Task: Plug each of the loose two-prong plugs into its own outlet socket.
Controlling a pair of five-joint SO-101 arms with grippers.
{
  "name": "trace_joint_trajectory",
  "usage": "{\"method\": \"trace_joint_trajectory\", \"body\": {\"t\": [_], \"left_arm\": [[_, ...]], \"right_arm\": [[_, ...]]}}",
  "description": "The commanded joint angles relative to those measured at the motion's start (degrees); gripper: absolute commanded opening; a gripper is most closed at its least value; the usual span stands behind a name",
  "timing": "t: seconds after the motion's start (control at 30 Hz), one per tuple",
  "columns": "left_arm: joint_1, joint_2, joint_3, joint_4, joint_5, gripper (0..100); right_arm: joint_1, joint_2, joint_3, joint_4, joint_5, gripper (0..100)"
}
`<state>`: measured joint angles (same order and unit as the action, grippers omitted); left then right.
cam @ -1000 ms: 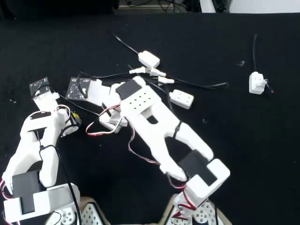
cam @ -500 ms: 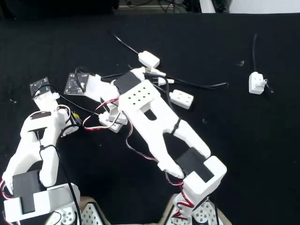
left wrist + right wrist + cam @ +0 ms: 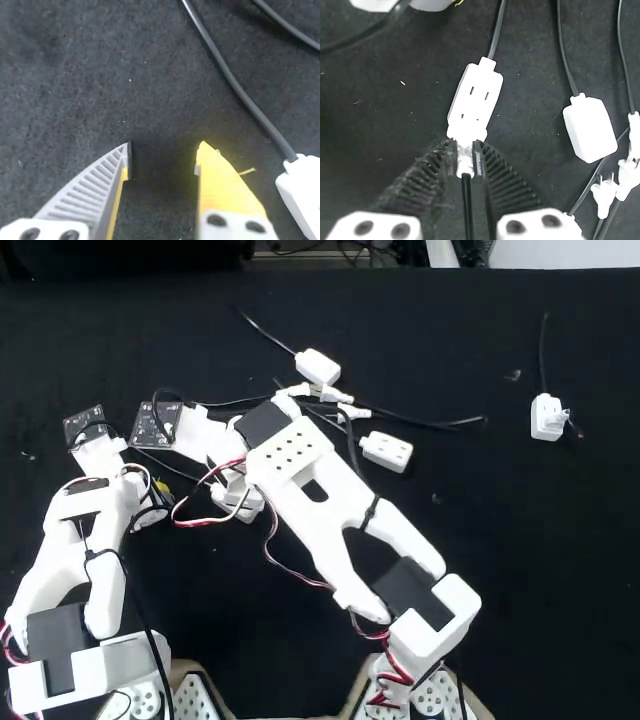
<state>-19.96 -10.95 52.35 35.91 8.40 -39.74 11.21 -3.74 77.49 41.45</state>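
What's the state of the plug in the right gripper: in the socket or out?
Looks out: the plug in the right gripper is held above the end of the outlet block, no prongs showing.

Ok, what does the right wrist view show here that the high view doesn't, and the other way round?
Right wrist view: the right gripper shut on a small white plug above the end of a white slotted outlet block, with slots visible on its face. High view: the left arm standing off to the side, and a white square outlet by itself at the table's far right. Shared: the black cloth table and the loose black cables lying across it.
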Motion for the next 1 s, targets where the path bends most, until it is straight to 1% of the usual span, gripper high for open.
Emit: {"method": "trace_joint_trajectory", "body": {"t": [0.0, 0.3, 0.43, 0.57, 0.7, 0.77, 0.83, 0.9, 0.97], "left_arm": [[-1.9, 0.3, -1.9, 0.2, 0.5, 21], [-1.9, 0.3, -1.8, 0.2, 0.5, 21], [-1.9, 0.3, -1.8, 0.2, 0.5, 21], [-1.9, 0.3, -1.8, 0.2, 0.5, 21], [-1.9, 0.3, -1.8, 0.2, 0.5, 21], [-1.9, 0.3, -1.8, 0.2, 0.5, 21], [-1.9, 0.3, -1.8, 0.2, 0.5, 21], [-1.9, 0.3, -1.8, 0.2, 0.5, 21], [-1.9, 0.3, -1.8, 0.2, 0.5, 21]], "right_arm": [[0.0, -0.3, 0.4, -1.1, 0.9, 1.1], [0.3, 6.4, -2.5, -0.7, 0.9, 1.1], [1.3, 6.5, -5.7, -0.5, 1.1, 1.1], [2.5, 6.7, -6.5, 0.4, 2.8, 1.1], [4.8, 4.4, -6.8, 4.2, 2.2, 1.1], [5.5, 1.6, -5.0, 6.8, 1.1, 1.1], [5.5, -1.3, -0.1, 7.2, 2.4, 1.1], [5.6, -3.1, 6.5, 4.2, 2.9, 2.8], [5.6, -4.3, 13.7, -0.4, 2.8, 9.0]]}}
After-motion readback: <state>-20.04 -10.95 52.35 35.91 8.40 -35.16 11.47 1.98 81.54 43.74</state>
